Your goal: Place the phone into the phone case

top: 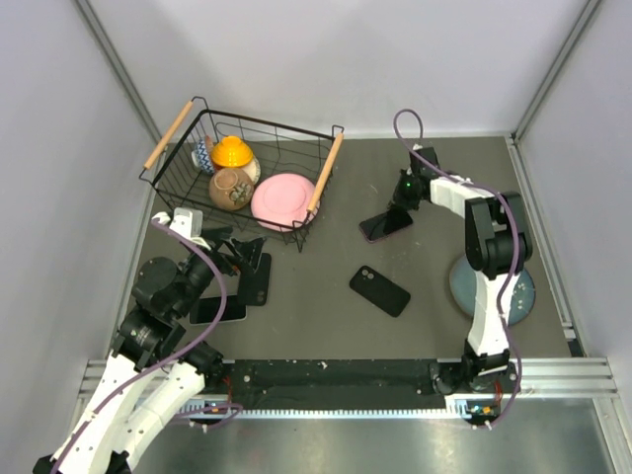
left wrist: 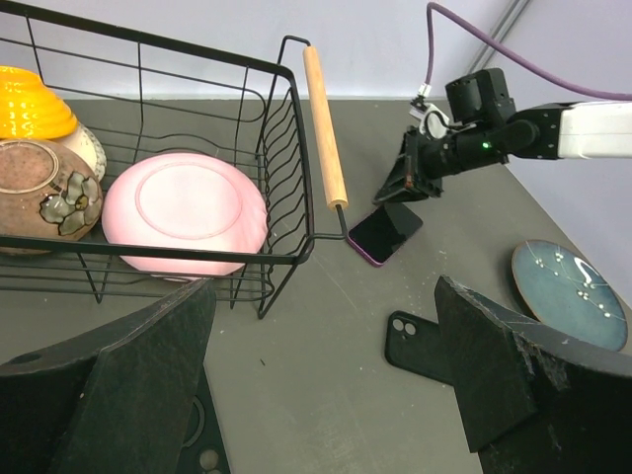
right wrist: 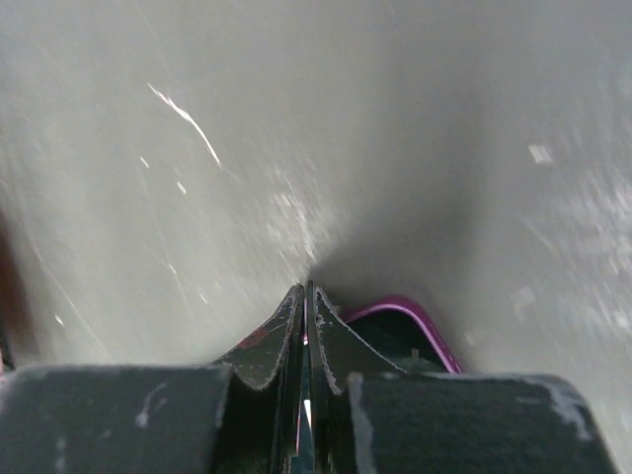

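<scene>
Phone [top: 385,225] sits farthest out, so we log from our bases outward.

Near: left gripper [top: 242,255] hovers over the near-left table [top: 326,336], fingers [left wrist: 504,365] spread wide with nothing between them. Two dark flat slabs [top: 219,309] lie just beside it; they look like a phone case and a phone.

Middle: phone case [top: 380,290], black, flat on the table, camera cutout at its far-left end. Its long axis runs far-left to near-right. It is closer to the right arm's base than to the left's.

Far: right gripper [top: 400,204] is shut at the phone's far end. The phone is dark-faced and purple-rimmed and lies flat on the table. Its long axis runs near-left to far-right, crossing the case's axis.

Key relation: the case lies almost straight nearward of the phone, apart from it. We judge the carry needs a turn to align the two axes.

Views: the right wrist shows the fingertips together at the purple rim, but no case. The left wrist shows the phone lying flat, the case's cutout, the wire basket [left wrist: 296,259] and the blue plate [left wrist: 568,291].
</scene>
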Available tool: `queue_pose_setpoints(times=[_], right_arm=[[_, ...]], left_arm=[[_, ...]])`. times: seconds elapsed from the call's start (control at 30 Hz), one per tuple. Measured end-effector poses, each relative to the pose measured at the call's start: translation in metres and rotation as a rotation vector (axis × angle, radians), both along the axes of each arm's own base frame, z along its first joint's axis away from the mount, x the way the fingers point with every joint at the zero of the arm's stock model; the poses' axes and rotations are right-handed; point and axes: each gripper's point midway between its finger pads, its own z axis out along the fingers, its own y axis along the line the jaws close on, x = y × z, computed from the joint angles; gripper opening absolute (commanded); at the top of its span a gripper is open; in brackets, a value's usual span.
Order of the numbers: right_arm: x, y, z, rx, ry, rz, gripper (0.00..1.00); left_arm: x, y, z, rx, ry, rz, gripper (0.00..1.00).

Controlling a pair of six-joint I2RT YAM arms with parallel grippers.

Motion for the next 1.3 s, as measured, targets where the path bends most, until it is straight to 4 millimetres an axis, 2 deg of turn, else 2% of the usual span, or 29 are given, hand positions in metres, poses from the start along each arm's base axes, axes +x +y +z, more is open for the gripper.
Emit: queue_pose_setpoints(times=[0.23, 0.3, 0.33, 0.37, 0.47, 0.53, 0.57, 0.63, 0.67, 0.8, 0.97, 1.13, 1.3], right_arm=[[-0.073, -0.023, -0.004, -0.059, 0.081, 0.001, 0.07], [-0.099, -0.029, -0.005, -0.067, 0.103, 0.002, 0.14], [-0.110, -0.032, -0.005, -0.072, 0.112, 0.006, 0.20], [-0.120, -0.034, -0.004, -0.078, 0.117, 0.012, 0.34], [-0.137, -0.038, 0.003, -0.090, 0.115, 0.048, 0.56], [-0.138, -0.035, 0.015, -0.085, 0.082, 0.091, 0.61], [-0.135, -0.033, 0.025, -0.091, 0.049, 0.132, 0.70], [-0.127, -0.029, 0.037, -0.109, 0.002, 0.184, 0.76], [-0.123, -0.025, 0.041, -0.120, -0.021, 0.211, 0.83], [-0.119, 0.004, 0.055, -0.179, -0.119, 0.383, 0.98], [-0.123, 0.032, 0.047, -0.228, -0.168, 0.540, 0.99], [-0.119, 0.033, 0.027, -0.275, -0.167, 0.609, 0.99], [-0.114, 0.031, 0.019, -0.308, -0.180, 0.639, 0.99]], left_arm=[[0.000, 0.000, 0.000, 0.000, 0.000, 0.000, 0.98], [0.000, 0.000, 0.000, 0.000, 0.000, 0.000, 0.98], [0.000, 0.000, 0.000, 0.000, 0.000, 0.000, 0.98], [0.000, 0.000, 0.000, 0.000, 0.000, 0.000, 0.98], [0.000, -0.001, 0.000, 0.000, 0.001, -0.004, 0.98], [-0.001, -0.002, -0.001, 0.000, 0.002, -0.015, 0.98], [-0.002, -0.003, -0.001, 0.000, 0.003, -0.020, 0.97], [-0.002, -0.004, -0.001, -0.001, 0.003, -0.026, 0.97], [-0.002, -0.004, -0.001, -0.002, 0.004, -0.026, 0.98], [-0.002, -0.004, -0.002, -0.003, 0.005, -0.026, 0.98], [-0.003, -0.003, -0.002, -0.004, 0.001, -0.025, 0.98], [-0.003, -0.004, -0.003, -0.003, 0.004, -0.025, 0.97], [-0.003, -0.004, -0.003, -0.003, 0.004, -0.026, 0.97]])
